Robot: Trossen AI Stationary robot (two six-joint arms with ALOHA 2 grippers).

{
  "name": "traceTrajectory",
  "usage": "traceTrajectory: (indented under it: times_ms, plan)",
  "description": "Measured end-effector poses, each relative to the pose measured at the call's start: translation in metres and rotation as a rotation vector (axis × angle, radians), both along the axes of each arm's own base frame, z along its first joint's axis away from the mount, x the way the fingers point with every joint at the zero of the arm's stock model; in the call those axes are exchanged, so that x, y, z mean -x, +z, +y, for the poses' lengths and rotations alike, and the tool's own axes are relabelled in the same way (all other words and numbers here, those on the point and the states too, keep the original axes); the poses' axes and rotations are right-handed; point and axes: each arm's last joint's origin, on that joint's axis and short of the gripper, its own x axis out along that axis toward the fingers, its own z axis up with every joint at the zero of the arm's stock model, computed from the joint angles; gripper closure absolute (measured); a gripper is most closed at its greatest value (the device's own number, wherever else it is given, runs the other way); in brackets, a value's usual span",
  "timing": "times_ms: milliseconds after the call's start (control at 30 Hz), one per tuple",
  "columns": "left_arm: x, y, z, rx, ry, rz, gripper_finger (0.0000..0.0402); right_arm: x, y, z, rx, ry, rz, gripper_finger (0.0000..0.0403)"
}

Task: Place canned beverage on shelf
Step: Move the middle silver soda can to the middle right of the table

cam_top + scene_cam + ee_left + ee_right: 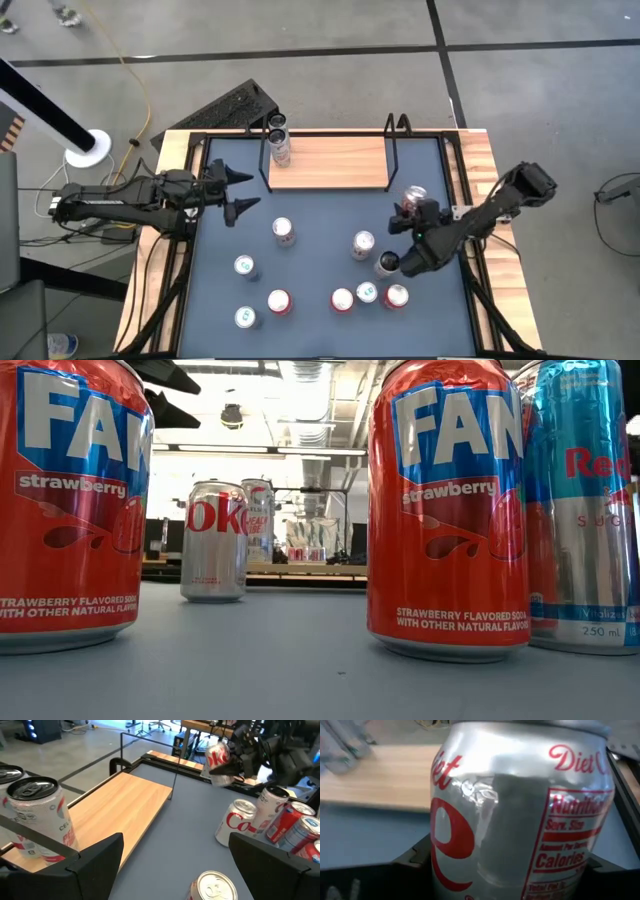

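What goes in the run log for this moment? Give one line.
right claw: shut on Diet Coke can, lifted near shelf | left claw: open, waiting by shelf | shelf: two cans at one end

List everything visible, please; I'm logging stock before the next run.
Small light-wood shelf with black rod uprights: one, at the table's far edge.
Silver cans on the shelf: two, at its left end.
Silver Diet Coke can: one, lifted just off the shelf's right end.
Loose standing cans: nine clear in the high view, a mix of silver, red and blue, on the mat.
Wood-rimmed table with blue-grey mat: one.
Yellow cable: one, on the floor behind.
Left gripper: dark, open, empty, beside the shelf's left end.
Right gripper: dark, clamped on the Diet Coke can.
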Motion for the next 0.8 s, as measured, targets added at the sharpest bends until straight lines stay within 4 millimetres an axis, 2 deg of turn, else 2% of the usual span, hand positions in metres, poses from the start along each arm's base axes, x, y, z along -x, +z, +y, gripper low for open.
traceTrajectory:
  times_ms: [100, 267, 500, 800]
  plan:
    - [0.0, 0.0, 0.0, 0.003, 0.018, -0.003, 0.005, 0.014, -0.015, 0.001, -0.013, -0.022, 0.0, 0.0134]
    - [0.0, 0.0, 0.001, -0.004, 0.027, -0.001, 0.005, 0.025, -0.033, 0.0, -0.008, 0.009, -0.009, 0.0134]
    - [0.001, 0.0, 0.002, -0.019, 0.076, 0.001, 0.005, 0.023, -0.057, -0.001, 0.119, 0.07, -0.046, 0.0134]
    - [0.002, 0.001, 0.005, -0.036, 0.175, -0.007, 0.005, 0.016, -0.091, -0.001, 0.243, 0.081, 0.105, 0.0134]
